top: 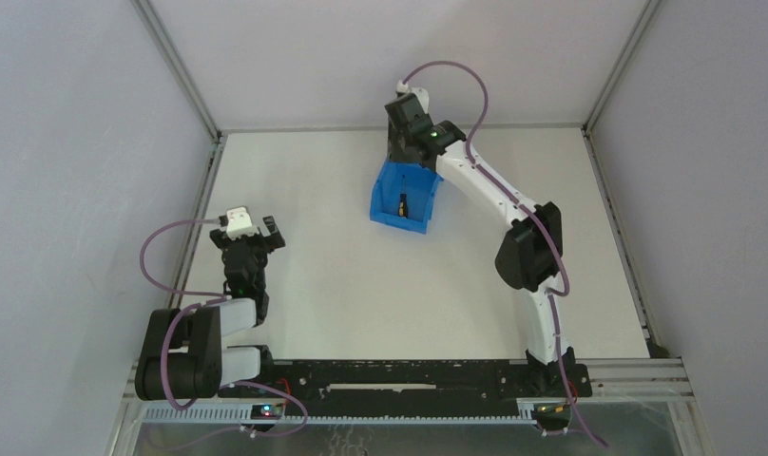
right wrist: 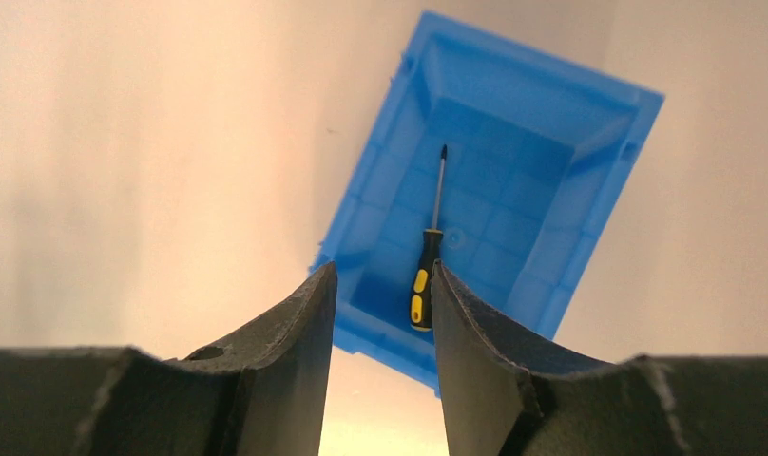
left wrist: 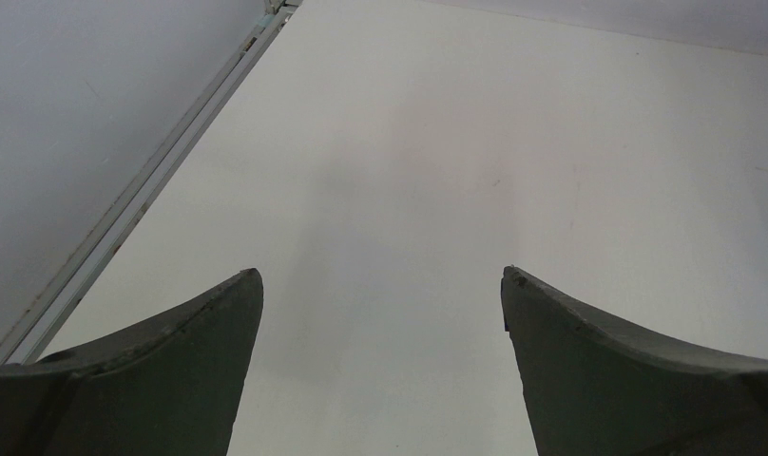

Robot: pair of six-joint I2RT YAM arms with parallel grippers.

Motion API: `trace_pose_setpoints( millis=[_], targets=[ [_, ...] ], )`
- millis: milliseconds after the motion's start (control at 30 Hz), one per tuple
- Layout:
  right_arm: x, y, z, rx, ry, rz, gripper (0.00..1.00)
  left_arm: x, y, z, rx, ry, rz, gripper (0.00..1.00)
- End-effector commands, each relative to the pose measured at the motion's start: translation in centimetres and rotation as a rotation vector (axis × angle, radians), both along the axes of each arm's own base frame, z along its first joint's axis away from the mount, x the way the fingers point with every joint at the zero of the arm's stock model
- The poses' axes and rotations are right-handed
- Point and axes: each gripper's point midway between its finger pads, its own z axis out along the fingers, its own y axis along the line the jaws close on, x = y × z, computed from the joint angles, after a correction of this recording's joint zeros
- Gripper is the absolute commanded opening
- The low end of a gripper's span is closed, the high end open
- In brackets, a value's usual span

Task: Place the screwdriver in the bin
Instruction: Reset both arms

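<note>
The left gripper (left wrist: 380, 275) hovers over bare table (left wrist: 409, 142) with its fingers spread wide and nothing between them. Neither task object is near it; both sit well off to its right.

The blue bin (right wrist: 589, 190) stands directly beneath the right gripper (right wrist: 382, 275). The screwdriver (right wrist: 431, 237) lies flat on the bin's floor. Its black-and-yellow handle is nearest the fingertips and its thin shaft points away from them toward the far wall. From overhead, the screwdriver (top: 402, 204) sits wholly inside the bin (top: 385, 185).

The right gripper's fingers stand apart with a moderate gap and clasp nothing. The handle shows through that gap but lies below them, on the bin floor.

The placing looks complete. At most, the right arm needs to lift clear of the bin.
</note>
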Motion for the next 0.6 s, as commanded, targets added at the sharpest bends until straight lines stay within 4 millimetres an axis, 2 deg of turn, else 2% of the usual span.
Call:
trace_pose_setpoints(
  millis=[0, 67, 167, 200, 233, 267, 400, 567],
  targets=[
    [-1.8, -0.6, 9.2, 0.022, -0.152, 0.021, 0.5, 0.7, 0.5, 2.1, 0.022, -0.063, 0.017, 1.0],
    [-2.3, -0.6, 11.3, 0.021, -0.193, 0.029, 0.55, 0.7, 0.5, 2.2, 0.022, -0.063, 0.017, 1.0],
    [-3.1, -0.6, 14.0, 0.01, -0.255, 0.037, 0.71, 0.7, 0.5, 2.2, 0.023, -0.063, 0.016, 1.0],
    [-3.3, -0.8, 14.8, 0.009, -0.275, 0.034, 0.79, 0.7, 0.5, 2.1, 0.022, -0.062, 0.016, 1.0],
    [-3.5, -0.9, 15.5, 0.011, -0.293, 0.033, 0.93, 0.7, 0.5, 2.1, 0.022, -0.061, 0.016, 1.0],
    [-3.7, -1.0, 16.1, 0.012, -0.305, 0.034, 0.99, 0.7, 0.5, 2.1, 0.022, -0.061, 0.015, 1.0],
    [-4.5, -1.5, 18.1, 0.027, -0.342, 0.035, 1.0, 0.7, 0.5, 2.1, 0.022, -0.062, 0.016, 1.0],
    [-5.4, -2.8, 19.1, -0.004, -0.362, 0.045, 1.0, 0.7, 0.5, 2.1, 0.022, -0.061, 0.017, 1.0]
  ],
)
